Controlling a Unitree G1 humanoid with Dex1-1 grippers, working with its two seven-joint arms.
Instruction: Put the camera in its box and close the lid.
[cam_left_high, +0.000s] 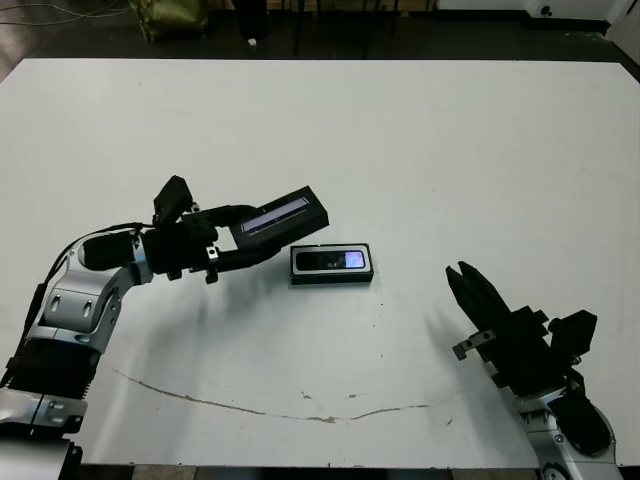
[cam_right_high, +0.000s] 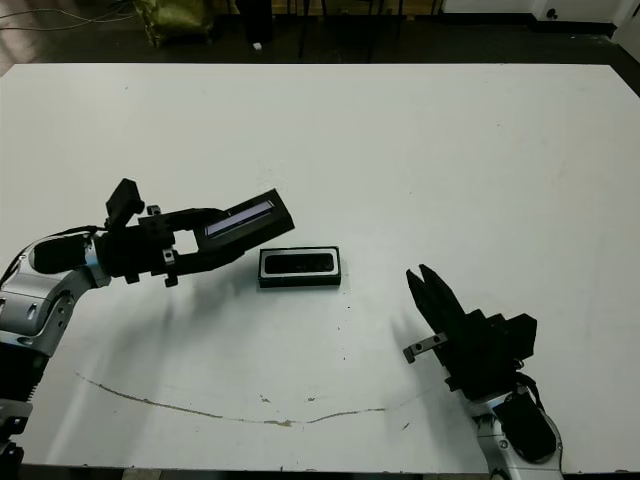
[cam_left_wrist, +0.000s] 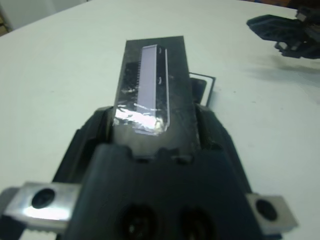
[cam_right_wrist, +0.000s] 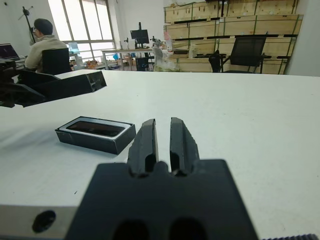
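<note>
Head views: the left pincer (cam_left_high: 243, 243) grips the lid (cam_left_high: 283, 218) by one end, raised and tilted just beside the box (cam_left_high: 332, 264), which lies mid-table (cam_left_high: 400, 140) with the camera (cam_left_high: 333, 261) inside. The right pincer (cam_left_high: 464, 281) rests well apart, nearer the table's front edge. Left wrist view alone shows the lid's shiny stripe close up between the fingers (cam_left_wrist: 212, 125). Right wrist view alone shows that pincer's fingers (cam_right_wrist: 145, 140) narrow, nearly touching and holding nothing, and a seated person (cam_right_wrist: 44, 45) beyond the table.
</note>
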